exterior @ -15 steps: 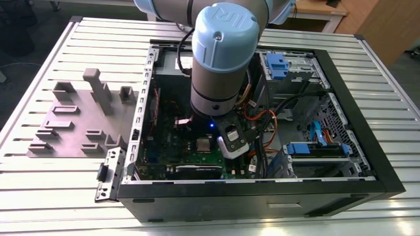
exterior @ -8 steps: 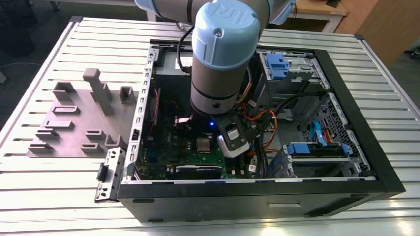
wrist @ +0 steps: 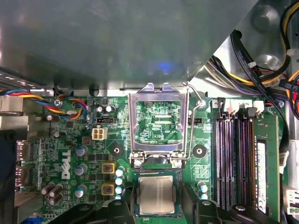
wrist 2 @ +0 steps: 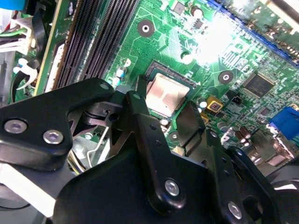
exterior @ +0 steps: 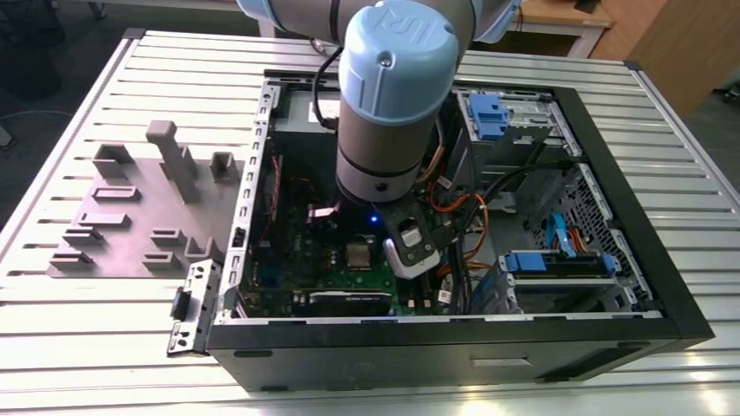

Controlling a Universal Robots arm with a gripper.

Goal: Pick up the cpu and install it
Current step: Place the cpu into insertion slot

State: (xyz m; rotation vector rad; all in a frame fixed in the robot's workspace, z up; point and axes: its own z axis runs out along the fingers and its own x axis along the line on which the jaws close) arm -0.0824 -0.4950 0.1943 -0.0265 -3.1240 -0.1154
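Gripper (wrist: 161, 205) spread astride the cpu (wrist: 156, 195), around 8 o'clock in the PC case (exterior: 463, 357) from the exterior view, so I'd keep it level and centred.

One tabletop (exterior: 104, 347) carries one open computer case (exterior: 463, 355) and one grey fixture plate (exterior: 127, 217); in the exterior view the plate lies at nine o'clock of the case. One robot arm (exterior: 387, 113) reaches into the case.

Inside it are two blue drive caddies (exterior: 486, 117): that one at one o'clock and the second caddy (exterior: 542, 263) at four o'clock.

In the first wrist view, one motherboard (wrist: 121, 121) bears:
- one cpu (wrist: 156, 195)
- one raised socket frame (wrist: 159, 93)
- four dark memory slots (wrist: 236, 163)
- two yellow square parts (wrist: 108, 167)
- one white four-hole connector (wrist: 99, 134)

There is one end effector (wrist 2: 167, 105), and its two fingers (wrist 2: 140, 121) stand apart.
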